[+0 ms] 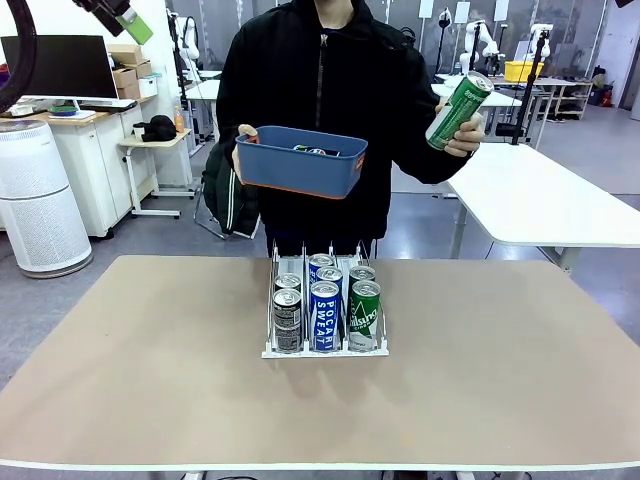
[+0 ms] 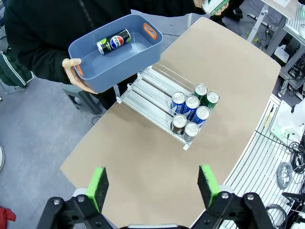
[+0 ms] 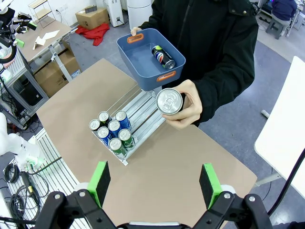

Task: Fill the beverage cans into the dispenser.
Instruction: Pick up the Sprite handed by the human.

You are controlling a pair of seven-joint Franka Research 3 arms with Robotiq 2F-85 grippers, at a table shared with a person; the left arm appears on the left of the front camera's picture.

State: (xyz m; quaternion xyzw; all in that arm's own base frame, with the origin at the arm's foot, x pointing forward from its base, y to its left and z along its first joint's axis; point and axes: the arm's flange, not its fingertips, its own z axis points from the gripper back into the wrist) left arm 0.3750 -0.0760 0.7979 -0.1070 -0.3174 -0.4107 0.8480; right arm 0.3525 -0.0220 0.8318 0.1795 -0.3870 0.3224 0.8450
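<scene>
The dispenser (image 1: 325, 352) at mid-table (image 1: 150, 350) holds seven cans (image 1: 325, 310) upright at its front lip, while the wrist views disclose one dark can (image 2: 113, 41) lying in the blue tub (image 2: 138, 59) held in a person's hand (image 2: 76, 78), the other hand (image 3: 188, 107) raising a green can (image 3: 169, 101), and the left gripper (image 2: 153, 183) and right gripper (image 3: 155, 181) hang high, jaws wide apart and empty.

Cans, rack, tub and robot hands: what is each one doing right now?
dispenser, standing on the table, lanes' back ends empty.
cans, seven, upright, packed at the dispenser's front.
green can, tilted, held up in the person's hand.
blue tub, held up by the other hand.
dark can, lying on its side in the tub.
left gripper, open, empty.
right gripper, open, empty.
</scene>
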